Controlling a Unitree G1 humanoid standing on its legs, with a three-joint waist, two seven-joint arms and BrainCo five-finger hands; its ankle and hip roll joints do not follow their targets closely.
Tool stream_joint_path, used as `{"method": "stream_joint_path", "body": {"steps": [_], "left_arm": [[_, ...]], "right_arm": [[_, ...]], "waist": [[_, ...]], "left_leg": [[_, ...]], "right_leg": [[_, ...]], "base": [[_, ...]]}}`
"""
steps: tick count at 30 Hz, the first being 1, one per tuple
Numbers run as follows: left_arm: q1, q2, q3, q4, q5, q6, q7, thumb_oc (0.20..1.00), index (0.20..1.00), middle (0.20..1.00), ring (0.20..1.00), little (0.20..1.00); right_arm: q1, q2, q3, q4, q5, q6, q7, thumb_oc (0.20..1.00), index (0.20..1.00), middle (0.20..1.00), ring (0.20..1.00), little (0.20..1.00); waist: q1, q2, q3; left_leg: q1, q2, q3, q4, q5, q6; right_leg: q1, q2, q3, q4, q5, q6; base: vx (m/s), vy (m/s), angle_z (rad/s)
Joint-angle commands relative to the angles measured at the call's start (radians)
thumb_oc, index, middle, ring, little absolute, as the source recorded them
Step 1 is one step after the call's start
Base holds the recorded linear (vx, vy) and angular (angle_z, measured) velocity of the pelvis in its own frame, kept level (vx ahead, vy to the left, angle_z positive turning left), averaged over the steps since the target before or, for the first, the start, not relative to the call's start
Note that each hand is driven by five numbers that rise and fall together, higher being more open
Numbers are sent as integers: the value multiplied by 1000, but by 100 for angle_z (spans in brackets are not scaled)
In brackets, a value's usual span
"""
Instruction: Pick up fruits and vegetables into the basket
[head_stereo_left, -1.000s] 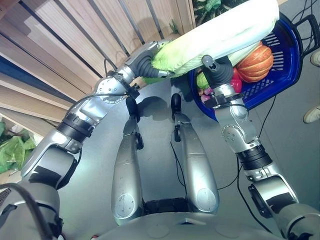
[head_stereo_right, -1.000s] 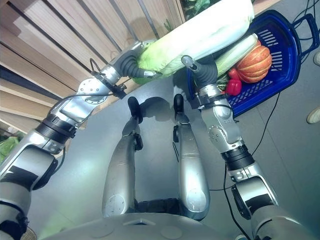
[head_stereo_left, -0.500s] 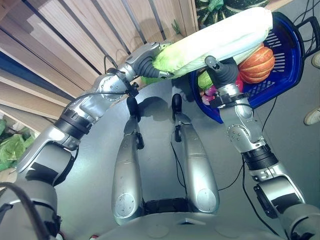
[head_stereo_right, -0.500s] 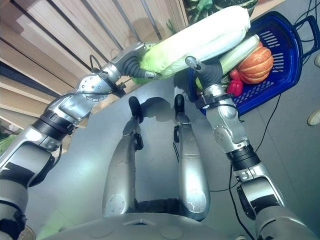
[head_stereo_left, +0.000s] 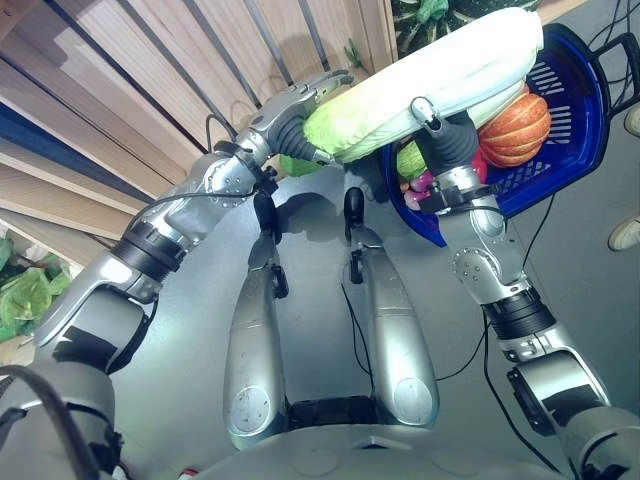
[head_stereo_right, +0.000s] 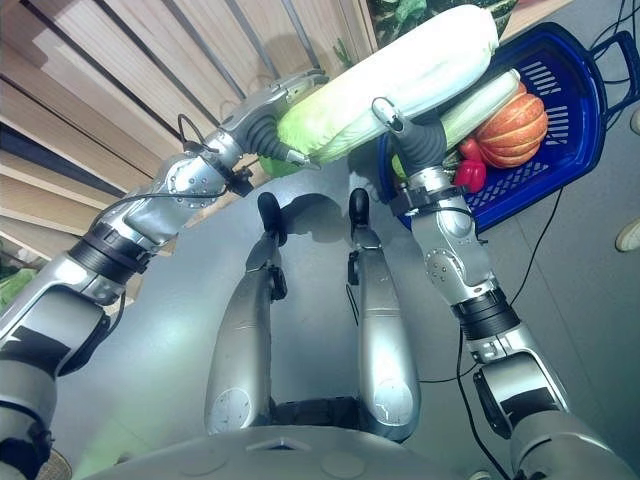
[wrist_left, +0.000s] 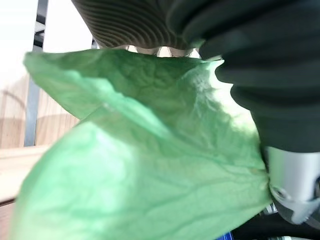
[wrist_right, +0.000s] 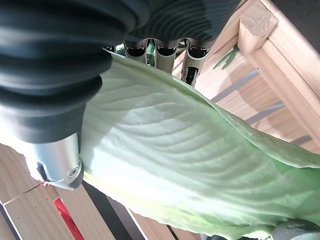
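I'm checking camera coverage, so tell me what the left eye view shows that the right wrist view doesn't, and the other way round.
The left eye view alone shows the blue basket with the orange pumpkin inside, and the left hand at the cabbage's green leafy end. The right wrist view alone shows, up close, the right hand's fingers curled against the leaf's ribbed surface. Both show the long cabbage and the right hand holding it, with wooden slats behind.

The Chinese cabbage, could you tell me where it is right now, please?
In the left eye view the Chinese cabbage is held off the floor between the left hand and right hand, its white end over the blue basket.
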Motion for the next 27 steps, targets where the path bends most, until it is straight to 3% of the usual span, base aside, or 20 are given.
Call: {"method": "stream_joint_path", "body": {"steps": [1, 11, 18, 27], "left_arm": [[20, -9, 87, 7, 49, -24, 98, 1000, 1000, 1000, 1000, 1000], [71, -69, 220, 114, 14, -4, 352, 1000, 1000, 1000, 1000, 1000], [68, -61, 253, 233, -31, -11, 409, 1000, 1000, 1000, 1000, 1000], [31, -60, 253, 352, -33, -21, 502, 1000, 1000, 1000, 1000, 1000]], "right_arm": [[-1, 22, -17, -100, -14, -74, 19, 200, 200, 200, 200, 200], [7, 58, -72, -51, -100, -117, -83, 200, 200, 200, 200, 200], [6, 10, -182, 77, -62, -165, -180, 200, 200, 200, 200, 200], [2, -26, -230, 239, -20, -198, -255, 200, 200, 200, 200, 200]], "waist": [[-3, -13, -52], [5, -24, -52], [5, -33, -52], [2, -48, -52]], "left_leg": [[-42, -1, -36, 80, -96, -9], [-19, -9, -43, 83, -106, -11], [-4, -9, -39, 82, -106, -11], [-3, -10, -39, 79, -114, -10]], "right_leg": [[62, 2, -44, -80, 19, 48], [87, 7, -43, -77, 7, 46], [98, 5, -46, -77, 17, 51], [94, 8, -48, -86, 26, 52]], "base": [[0, 0, 0], [0, 0, 0], [0, 6, 1], [0, 0, 0]]}}
